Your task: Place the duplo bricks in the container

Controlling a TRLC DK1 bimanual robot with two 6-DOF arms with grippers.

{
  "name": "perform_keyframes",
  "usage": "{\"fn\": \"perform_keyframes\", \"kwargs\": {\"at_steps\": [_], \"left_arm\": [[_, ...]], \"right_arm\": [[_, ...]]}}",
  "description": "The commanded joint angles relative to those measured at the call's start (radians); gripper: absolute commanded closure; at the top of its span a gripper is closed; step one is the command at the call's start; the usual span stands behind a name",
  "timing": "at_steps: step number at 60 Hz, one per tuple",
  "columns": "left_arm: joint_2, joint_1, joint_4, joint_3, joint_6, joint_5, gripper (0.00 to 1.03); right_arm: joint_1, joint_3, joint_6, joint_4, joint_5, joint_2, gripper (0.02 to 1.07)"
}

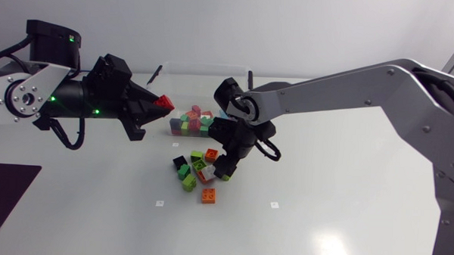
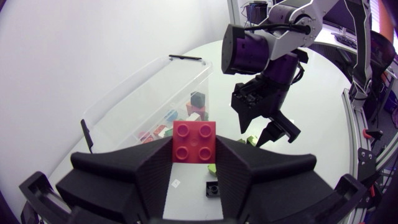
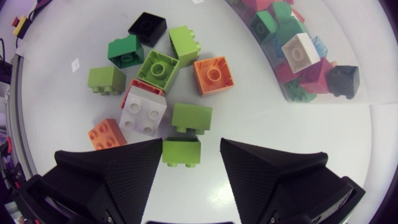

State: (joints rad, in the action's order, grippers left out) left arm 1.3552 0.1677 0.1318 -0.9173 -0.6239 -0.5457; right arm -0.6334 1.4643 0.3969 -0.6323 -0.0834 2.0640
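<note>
Black wedge fingers of your left gripper [image 2: 194, 154] fill the foreground, pinching one red brick [image 2: 194, 137] by two opposite sides, studs toward the wrist camera. It hangs above the tabletop [image 1: 322, 214], just short of the clear container [image 2: 146, 93], near its end wall.

Right gripper [image 3: 191, 146]: spread, low over the loose pile. One lime brick [image 3: 181, 151] sits between the fingers, close against one with a gap at the other, so it is not gripped.

Step in hand, as I judge it: drop-off on the left, pick on the right.
- Left: carry the red brick fully past the rim before you let go. Release low so it doesn't bounce off the heap [image 3: 298, 56] inside.
- Right: centre on the lime brick so both fingers meet its flat sides together. A one-sided push would likely skid it into the neighbour lime brick [image 3: 191, 118] just ahead.
- Your arms are near each other by the container, so take turns.

Count, loose on the tabletop:
- lime: 5
- orange bricks [image 3: 213, 73]: 2
- black brick [image 3: 148, 26]: 1
- dark green brick [image 3: 126, 51]: 1
- white brick [image 3: 144, 111]: 1
- second red brick [image 3: 138, 87]: 1, partly hidden by the white

Eleven in all. Held: 1. Container: 1, its contents too jumbled to count.
</note>
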Motion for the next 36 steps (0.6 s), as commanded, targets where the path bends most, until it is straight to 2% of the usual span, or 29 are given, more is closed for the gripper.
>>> {"fn": "perform_keyframes", "kwargs": {"at_steps": [1,11,18,25,28,33,36], "left_arm": [[0.004,-0.01,-0.003,-0.017,0.012,-0.011,0.85],[0.01,-0.014,-0.014,-0.04,0.027,-0.011,0.84],[0.022,-0.01,-0.029,-0.058,0.047,-0.013,0.84],[0.027,-0.005,-0.049,-0.066,0.069,-0.011,0.84],[0.032,-0.005,-0.06,-0.071,0.078,-0.011,0.84],[0.053,-0.005,-0.075,-0.083,0.093,-0.01,0.84],[0.07,-0.007,-0.087,-0.094,0.105,-0.008,0.84]], "right_arm": [[-0.005,0.021,0.017,-0.037,0.011,0.048,0.37],[-0.006,0.019,0.014,-0.049,0.014,0.064,0.38],[-0.006,0.011,0.014,-0.037,0.014,0.064,0.44],[-0.009,0.011,0.014,-0.026,0.014,0.065,0.44],[-0.011,0.013,0.014,-0.024,0.014,0.067,0.5],[-0.015,0.008,0.016,-0.021,0.014,0.068,0.69],[-0.017,-0.002,0.014,-0.007,0.013,0.058,0.71]]}}
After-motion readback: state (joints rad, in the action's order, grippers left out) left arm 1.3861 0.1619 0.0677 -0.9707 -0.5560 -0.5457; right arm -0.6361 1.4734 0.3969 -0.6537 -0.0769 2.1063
